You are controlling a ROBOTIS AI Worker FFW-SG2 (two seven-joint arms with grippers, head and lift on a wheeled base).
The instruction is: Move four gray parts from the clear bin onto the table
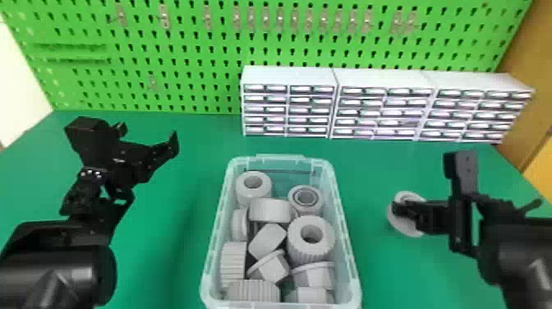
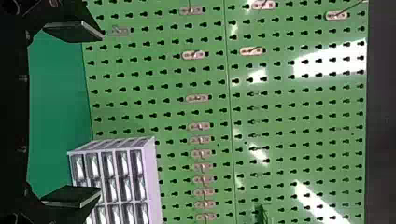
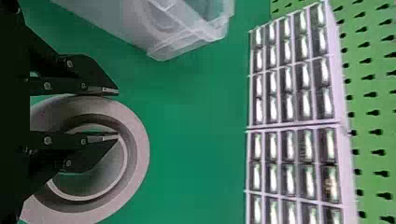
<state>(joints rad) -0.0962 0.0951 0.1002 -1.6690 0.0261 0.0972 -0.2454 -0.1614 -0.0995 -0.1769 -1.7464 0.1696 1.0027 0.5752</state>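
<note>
A gray ring [image 1: 400,228] is pinched by its wall in the right gripper [image 1: 400,208] at the right of the head view, well apart from the clear bin [image 1: 344,234]. The right wrist view shows one black finger inside the ring's round opening and the other against its outside; whether the ring touches the green table [image 1: 390,283] cannot be told. A corner of the bin appears at the upper part of that frame.

At the left of the head view, the left gripper [image 1: 149,135] hangs over the table with its two fingers spread wide.

The bin stands at lower center, loaded with gray plastic parts. A ribbed collar [image 1: 310,251] with a round hole sits upright toward its right side, a smooth cylinder [image 1: 245,194] occupies the far left corner, and a darker-rimmed socket [image 1: 294,205] is near the far right corner. Angular and ribbed pieces crowd the near end.

Behind, three white small-drawer cabinets [image 1: 289,76] line the table's far side, upper center to upper right, before a green pegboard [image 1: 135,88] fitted with metal clips [image 1: 164,17].
</note>
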